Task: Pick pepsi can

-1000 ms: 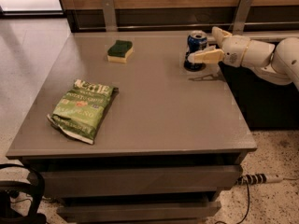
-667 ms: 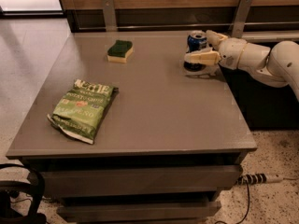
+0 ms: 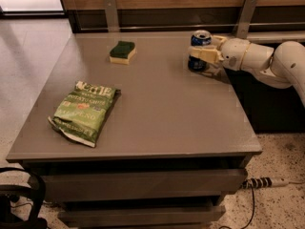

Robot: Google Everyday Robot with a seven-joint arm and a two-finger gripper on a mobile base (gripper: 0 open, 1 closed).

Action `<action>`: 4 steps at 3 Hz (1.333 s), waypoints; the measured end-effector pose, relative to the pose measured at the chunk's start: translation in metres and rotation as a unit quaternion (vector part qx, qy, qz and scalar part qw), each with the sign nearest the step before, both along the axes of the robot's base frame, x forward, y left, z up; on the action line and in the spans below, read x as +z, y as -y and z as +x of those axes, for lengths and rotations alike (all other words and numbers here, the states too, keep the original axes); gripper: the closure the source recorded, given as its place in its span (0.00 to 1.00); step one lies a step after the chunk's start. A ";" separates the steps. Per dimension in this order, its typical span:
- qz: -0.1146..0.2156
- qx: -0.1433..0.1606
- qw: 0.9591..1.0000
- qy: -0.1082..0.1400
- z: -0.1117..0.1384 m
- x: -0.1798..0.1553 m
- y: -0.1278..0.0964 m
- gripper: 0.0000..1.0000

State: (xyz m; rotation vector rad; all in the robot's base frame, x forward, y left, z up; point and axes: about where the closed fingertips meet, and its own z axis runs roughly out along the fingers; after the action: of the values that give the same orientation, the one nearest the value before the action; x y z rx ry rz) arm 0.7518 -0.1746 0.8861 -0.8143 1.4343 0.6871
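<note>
At the table's far right edge, gripper (image 3: pixel 202 46): you see it reaching in from the right, level with the pepsi can (image 3: pixel 200 37) and set around it.
Grip: you cannot tell whether the claw is clamped on the can or only placed around it.
Arm (image 3: pixel 267 58): its white links run off the right border, so you see only the wrist and part of the forearm.
Hidden on the can: a pale part of the claw crosses its front and covers the middle band. You see only the top and a dark-blue strip near the base. The markings are too blurred to read, and the base sits in shadow.
Can's place: it is on the grey table (image 3: pixel 157 123), near the back right corner, close to the right edge.
Can's axis: it stands upright, long axis vertical, silver top facing up.
Sponge (image 3: pixel 122 51): it lies flat, green side up with the yellow layer below, well to the left of the can near the back edge.
Chip bag (image 3: pixel 85 111): it lies flat and crumpled at front left, well apart from the can, and you cannot fully read its print.
Below the top: drawer fronts (image 3: pixel 143 182) show in dim light.
Floor: a power strip (image 3: pixel 267 182) lies at lower right, and a dark object (image 3: pixel 19 199) is cut off by the lower left corner.
</note>
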 end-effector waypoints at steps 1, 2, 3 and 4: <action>0.000 0.002 1.000 0.000 0.000 0.000 -0.003 0.91; 0.001 0.004 1.000 0.000 0.001 0.000 -0.006 1.00; 0.001 0.011 1.000 0.004 0.001 0.006 -0.009 1.00; -0.013 0.015 1.000 0.021 -0.003 0.027 -0.010 1.00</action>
State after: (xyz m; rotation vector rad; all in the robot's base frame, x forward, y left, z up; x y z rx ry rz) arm 0.7491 -0.1650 0.9127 -0.8669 1.3977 0.6705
